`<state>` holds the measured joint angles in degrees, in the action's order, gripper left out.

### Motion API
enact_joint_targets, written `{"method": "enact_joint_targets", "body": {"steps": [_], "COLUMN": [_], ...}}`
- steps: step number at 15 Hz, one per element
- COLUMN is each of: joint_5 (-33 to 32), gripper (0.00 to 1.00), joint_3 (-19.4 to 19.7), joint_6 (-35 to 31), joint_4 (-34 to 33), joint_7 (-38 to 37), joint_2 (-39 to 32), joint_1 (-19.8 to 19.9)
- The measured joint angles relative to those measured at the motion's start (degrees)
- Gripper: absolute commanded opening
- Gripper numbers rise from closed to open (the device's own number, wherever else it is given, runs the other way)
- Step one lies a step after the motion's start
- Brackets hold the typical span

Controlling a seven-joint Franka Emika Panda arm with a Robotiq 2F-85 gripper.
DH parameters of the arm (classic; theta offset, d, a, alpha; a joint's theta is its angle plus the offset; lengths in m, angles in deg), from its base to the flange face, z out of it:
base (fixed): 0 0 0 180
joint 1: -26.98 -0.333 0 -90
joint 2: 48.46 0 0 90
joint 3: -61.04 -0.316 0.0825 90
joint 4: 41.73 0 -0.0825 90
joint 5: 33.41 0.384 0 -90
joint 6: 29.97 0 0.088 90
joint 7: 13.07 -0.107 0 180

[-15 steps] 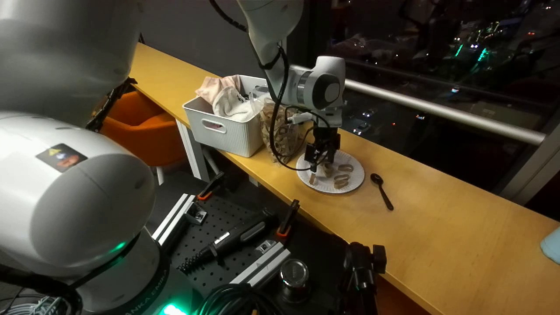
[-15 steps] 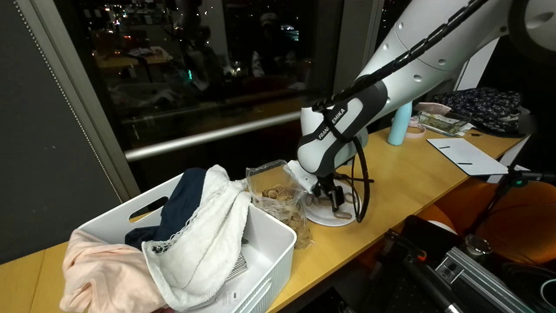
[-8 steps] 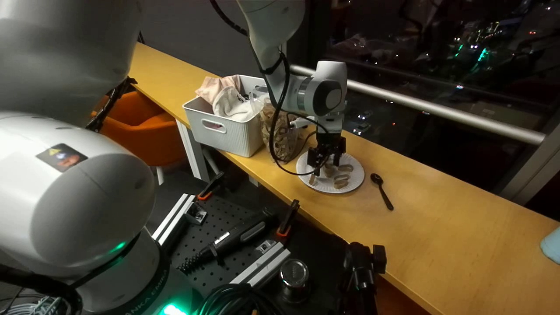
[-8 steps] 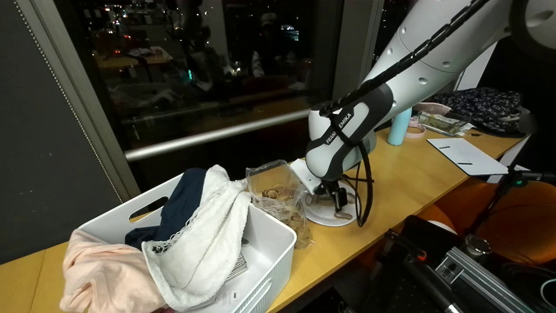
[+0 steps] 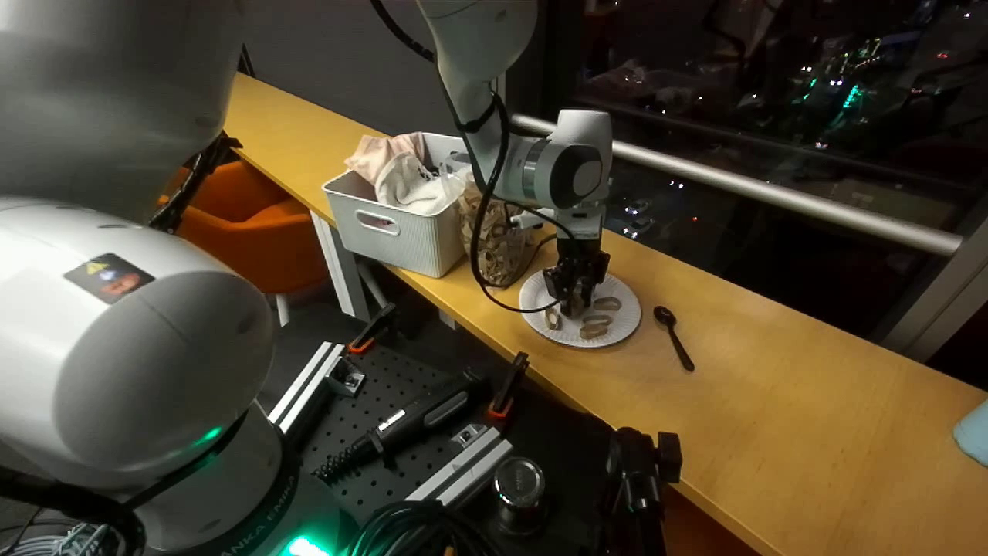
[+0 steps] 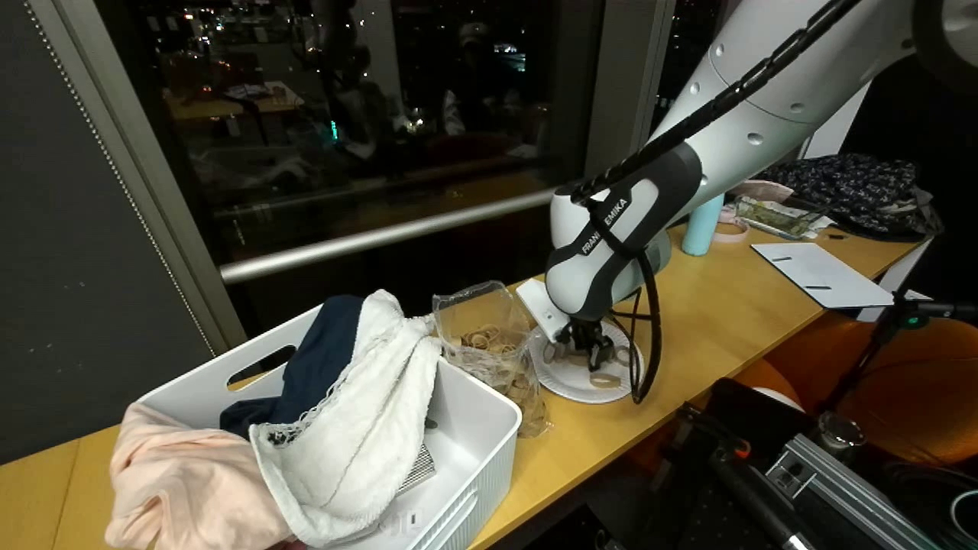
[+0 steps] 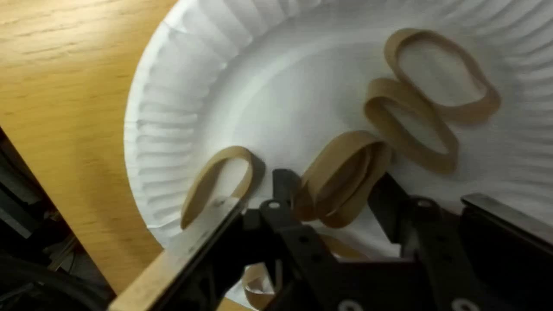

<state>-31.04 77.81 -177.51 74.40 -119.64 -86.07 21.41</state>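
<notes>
Over a white paper plate (image 5: 629, 313) my black gripper (image 7: 335, 188) points down, its fingertips close to the surface. Between its fingers (image 7: 283, 183) sits a small clump of tan rubber bands (image 7: 332, 163), reaching across to both pads. The jaws stand partly closed; whether they grip the bands firmly is not clear. Left of the clump a single rubber band (image 7: 198, 192) lies on its own. Beyond it, up to the right, are an oval rubber band (image 7: 468, 112) and a narrower rubber band (image 7: 397, 90). More rubber bands lie partly hidden under the gripper.
Beside the plate stands a clear bag (image 6: 504, 374) of rubber bands, against a white bin (image 6: 497, 443) of cloths. A black spoon (image 5: 673, 337) lies past the plate. Farther along are a light-blue bottle (image 6: 703, 225) and a white board (image 6: 821, 275). A metal rail (image 5: 733, 181) runs behind.
The gripper has moved slightly across and down to the plate, and its fingers have come closer together. The plate and its bands have shifted a little toward the robot's side of the table.
</notes>
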Motion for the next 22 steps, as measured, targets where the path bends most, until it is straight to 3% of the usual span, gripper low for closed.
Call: {"method": "enact_joint_targets", "body": {"steps": [3,9,13,18,22], "joint_5": [0.00,-0.28,-3.36,-14.31,-26.52], "gripper": [0.01,0.01,0.01,0.01,0.01], "joint_3": [0.09,0.47,2.04,4.60,3.46], "joint_6": [-0.01,-0.01,0.00,0.31,2.88], "joint_4": [0.73,2.58,6.30,12.46,14.63], "joint_7": [-0.96,-3.49,-6.75,-15.49,-22.07], "joint_2": [0.97,3.91,9.48,21.13,32.02], "joint_1": [0.00,-0.37,-1.63,-3.84,-3.53]}}
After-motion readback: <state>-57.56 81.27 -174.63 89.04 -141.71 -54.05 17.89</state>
